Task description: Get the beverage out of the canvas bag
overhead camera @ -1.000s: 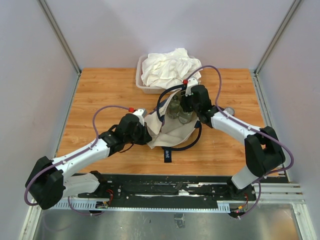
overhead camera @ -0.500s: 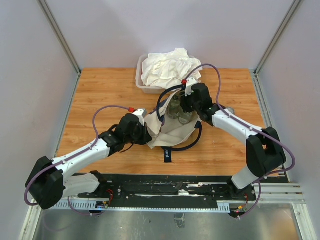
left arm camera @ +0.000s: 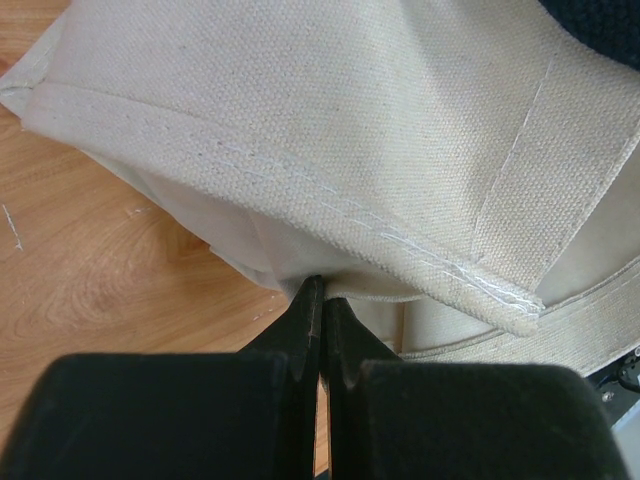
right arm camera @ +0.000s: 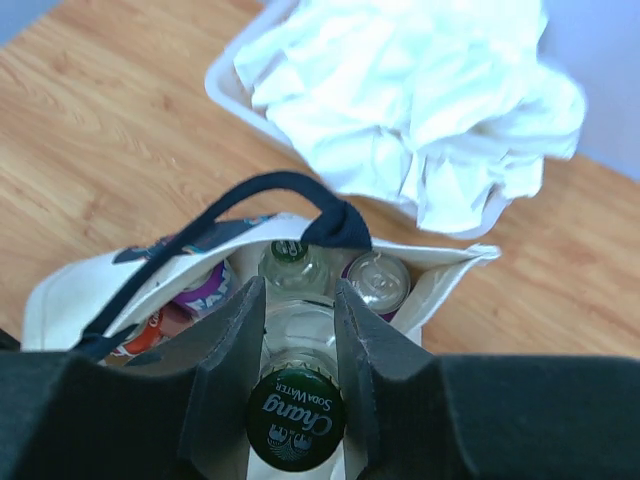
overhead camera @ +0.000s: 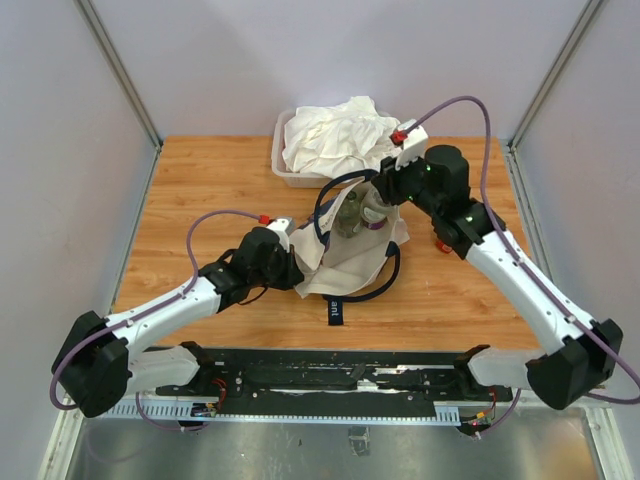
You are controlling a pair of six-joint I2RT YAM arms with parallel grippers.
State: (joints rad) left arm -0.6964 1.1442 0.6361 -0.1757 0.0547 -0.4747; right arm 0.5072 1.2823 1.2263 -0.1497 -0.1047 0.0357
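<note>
My right claw [right arm camera: 297,300] pinches the soda bottle [right arm camera: 295,418]. Lift vertically, clearing the mouth of the canvas bag [right arm camera: 70,300], while my left claw [left arm camera: 320,295], clamped on its fabric, anchors it.

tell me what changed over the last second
The right gripper, shut on the Chang soda water bottle, has pulled up toward the right, seemingly lifting the bottle partly out of the canvas bag. The left gripper stays pinched on the bag's edge; the cloth heap is unmoved.
</note>
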